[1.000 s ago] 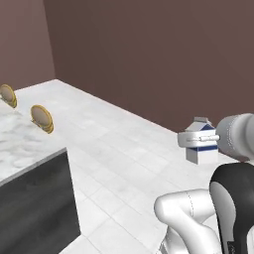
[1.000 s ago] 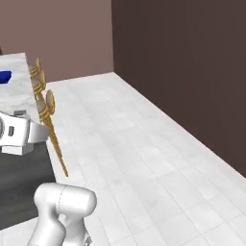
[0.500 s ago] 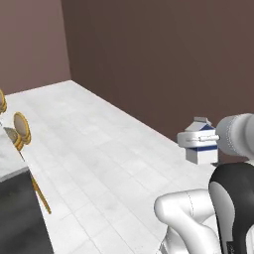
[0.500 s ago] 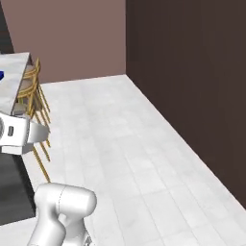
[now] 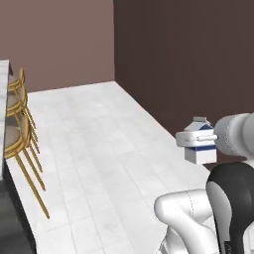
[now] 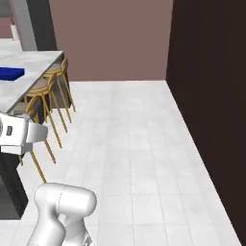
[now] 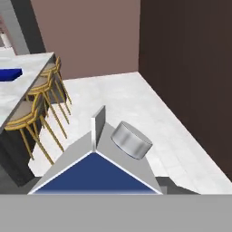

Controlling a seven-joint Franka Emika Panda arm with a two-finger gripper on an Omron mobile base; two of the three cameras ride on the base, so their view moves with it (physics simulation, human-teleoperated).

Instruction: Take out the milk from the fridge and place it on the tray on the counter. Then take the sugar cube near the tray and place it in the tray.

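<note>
Half done: gripper (image 5: 202,141) is clamping the milk (image 5: 199,141) in transit, tray (image 6: 9,73) is waiting on the counter (image 6: 29,76), cube step pending.

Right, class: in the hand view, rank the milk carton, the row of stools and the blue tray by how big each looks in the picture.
1. Milk carton: largest, but it sits right at the camera, so nearness inflates it.
2. Row of stools: mid-sized.
3. Blue tray: smallest, far off on the counter and cut by the picture edge.
</note>
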